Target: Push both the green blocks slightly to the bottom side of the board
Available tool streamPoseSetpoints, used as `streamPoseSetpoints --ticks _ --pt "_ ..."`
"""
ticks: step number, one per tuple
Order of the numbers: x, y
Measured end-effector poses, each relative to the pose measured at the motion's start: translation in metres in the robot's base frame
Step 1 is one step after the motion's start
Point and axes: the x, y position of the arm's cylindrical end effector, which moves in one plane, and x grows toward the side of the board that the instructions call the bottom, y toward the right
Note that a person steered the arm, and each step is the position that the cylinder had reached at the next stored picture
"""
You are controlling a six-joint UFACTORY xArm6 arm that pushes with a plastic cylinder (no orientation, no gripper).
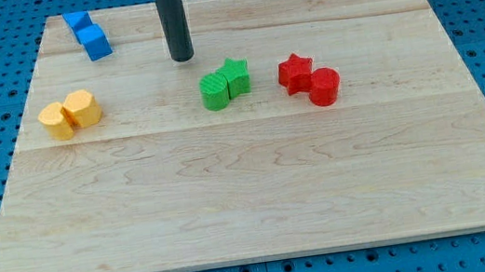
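Two green blocks touch each other near the board's upper middle: a rounded green block point(215, 92) on the left and a green star point(236, 76) on the right. My tip point(182, 58) rests on the board above and to the left of the rounded green block, a short gap away from it.
Two blue blocks point(88, 35) lie at the top left. Two yellow blocks point(70, 114) sit at the left. A red star point(294, 72) and a red cylinder point(323, 86) touch at the right of the green pair. The wooden board point(261, 209) lies on a blue pegboard.
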Motion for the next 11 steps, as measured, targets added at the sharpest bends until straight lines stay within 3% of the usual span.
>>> streamPoseSetpoints --ticks 4,5,9,11 --pt "-0.034 0.019" --pt "-0.024 0.081" --pt "0.057 0.071" --pt "-0.014 0.044"
